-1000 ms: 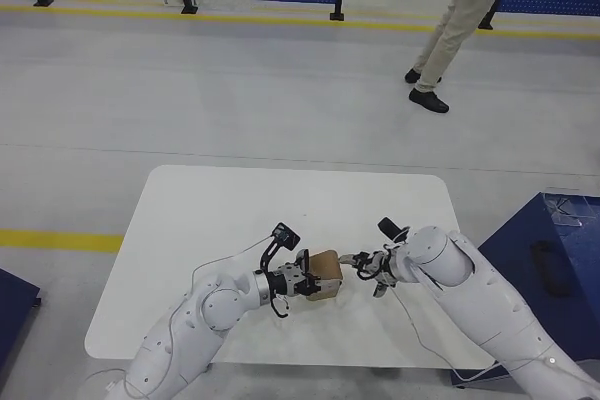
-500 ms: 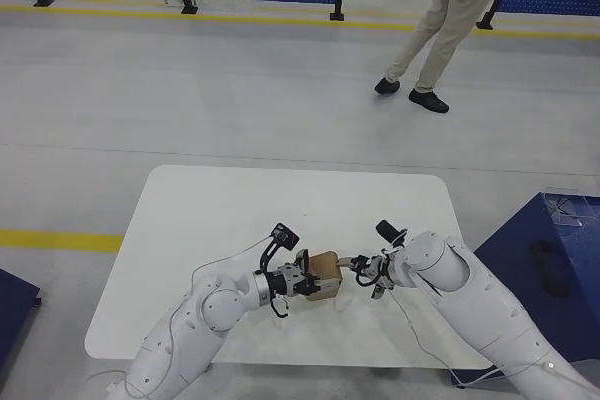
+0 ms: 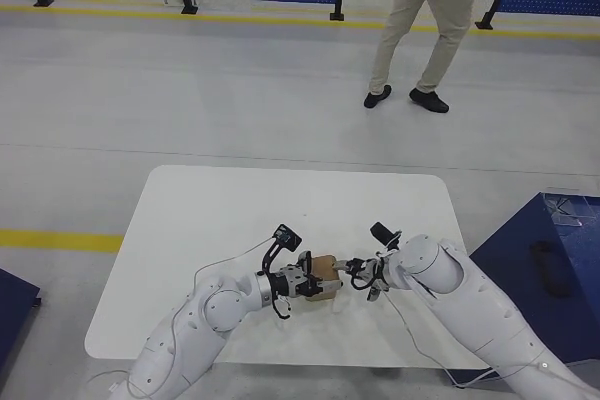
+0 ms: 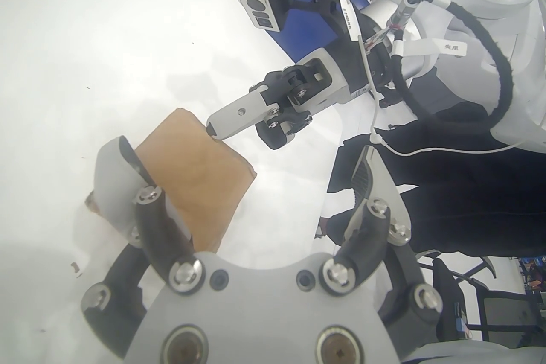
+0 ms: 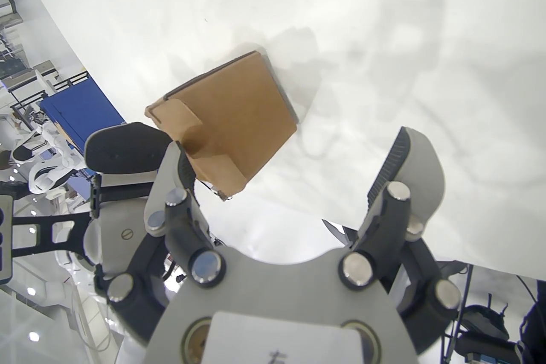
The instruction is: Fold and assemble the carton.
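A small brown carton (image 3: pixel 324 271) lies on the white table (image 3: pixel 220 215) near its front, between my two grippers. My left gripper (image 3: pixel 302 283) is open, one finger (image 4: pixel 111 165) pressed on the carton (image 4: pixel 192 173) and the other finger (image 4: pixel 377 186) well clear. From the opposite side my right gripper (image 3: pixel 355 270) is open too. One of its fingers (image 5: pixel 181 169) touches a folded flap at the near edge of the carton (image 5: pixel 230 114). In the left wrist view the right gripper (image 4: pixel 243 126) has a fingertip on the carton's far edge.
A blue bin (image 3: pixel 555 270) stands beside the table on the right, and another blue bin (image 3: pixel 0 310) on the floor at the left. The table's back half is bare white surface. The front edge runs close behind both arms.
My right gripper has moved left, closing the gap until it touches the carton. The carton has shifted slightly and sits lower. The left gripper has stayed at the carton.
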`<state>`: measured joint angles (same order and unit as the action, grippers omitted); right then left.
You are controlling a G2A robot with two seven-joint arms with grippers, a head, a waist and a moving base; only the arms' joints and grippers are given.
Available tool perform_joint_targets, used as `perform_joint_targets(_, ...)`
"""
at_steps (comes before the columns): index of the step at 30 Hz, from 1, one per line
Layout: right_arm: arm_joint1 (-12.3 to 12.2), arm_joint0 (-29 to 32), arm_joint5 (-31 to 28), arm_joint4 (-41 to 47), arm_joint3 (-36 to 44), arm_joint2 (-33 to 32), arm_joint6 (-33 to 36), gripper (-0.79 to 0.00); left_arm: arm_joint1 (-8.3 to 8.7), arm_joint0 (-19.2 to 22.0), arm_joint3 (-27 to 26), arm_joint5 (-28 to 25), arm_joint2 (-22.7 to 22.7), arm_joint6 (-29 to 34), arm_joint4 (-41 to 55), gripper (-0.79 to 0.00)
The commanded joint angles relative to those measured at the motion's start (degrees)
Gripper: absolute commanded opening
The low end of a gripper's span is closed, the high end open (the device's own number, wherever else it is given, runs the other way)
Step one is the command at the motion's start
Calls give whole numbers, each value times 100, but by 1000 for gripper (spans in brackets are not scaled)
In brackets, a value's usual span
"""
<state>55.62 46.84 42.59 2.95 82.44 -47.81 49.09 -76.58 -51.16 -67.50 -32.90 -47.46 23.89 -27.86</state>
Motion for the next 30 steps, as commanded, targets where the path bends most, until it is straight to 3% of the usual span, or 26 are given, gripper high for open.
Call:
perform_joint_targets(1, -7, 12, 5, -25, 40, -25, 3, 0, -5, 0, 4, -5, -5, 8, 7, 0)
perform_joint_targets(15, -118, 154, 41, -169, 258, -367, 119, 0, -79, 49, -44, -134, 27, 28, 326, 0)
perform_joint_targets(30, -17, 151, 117, -370, 341, -32, 54, 0, -118, 48, 63, -276, -16, -43, 401, 0)
